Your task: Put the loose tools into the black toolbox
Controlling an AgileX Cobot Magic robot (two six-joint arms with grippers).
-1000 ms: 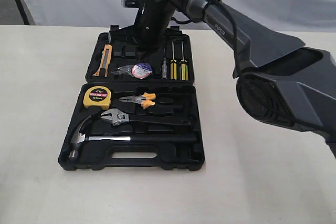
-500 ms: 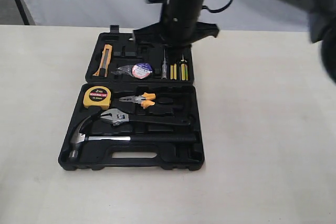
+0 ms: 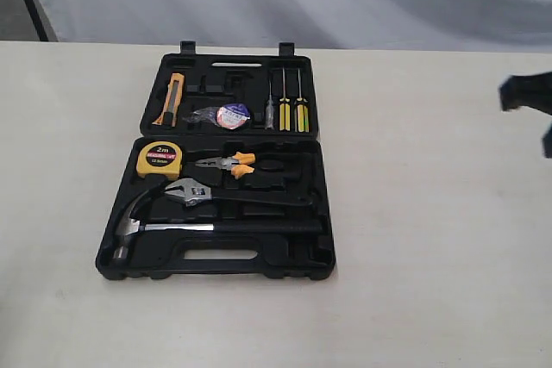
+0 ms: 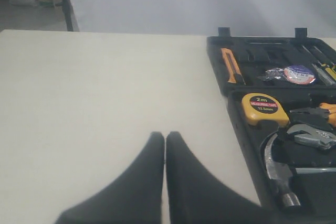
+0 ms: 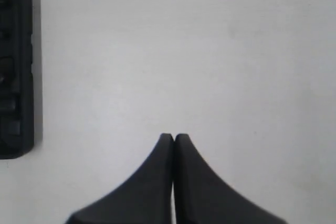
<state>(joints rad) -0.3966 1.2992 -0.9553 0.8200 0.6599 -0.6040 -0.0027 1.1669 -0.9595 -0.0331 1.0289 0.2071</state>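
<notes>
The black toolbox (image 3: 321,213) lies open on the table, both halves flat. In its near half the claw hammer (image 3: 142,227) rests in the front recess, with the adjustable wrench (image 3: 203,194) just behind it. The tape roll (image 3: 232,115) sits in the far half. In the left wrist view the toolbox (image 4: 231,100), hammer (image 4: 278,169), wrench (image 4: 315,137) and tape roll (image 4: 299,74) appear off to one side. My left gripper (image 4: 165,136) is shut and empty over bare table. My right gripper (image 5: 174,137) is also shut and empty, with the toolbox edge (image 5: 21,72) well aside. A dark part of the right arm (image 3: 528,96) shows at the exterior view's right edge.
A yellow tape measure (image 3: 159,159) and orange-handled pliers (image 3: 231,164) lie in the near half. An orange utility knife (image 3: 171,97) and screwdrivers (image 3: 289,101) fill the far half. A white backdrop hangs behind the table.
The right arm, which hung over the far half of the toolbox, has swung away to the right and almost left the exterior view. The tools have not moved.
</notes>
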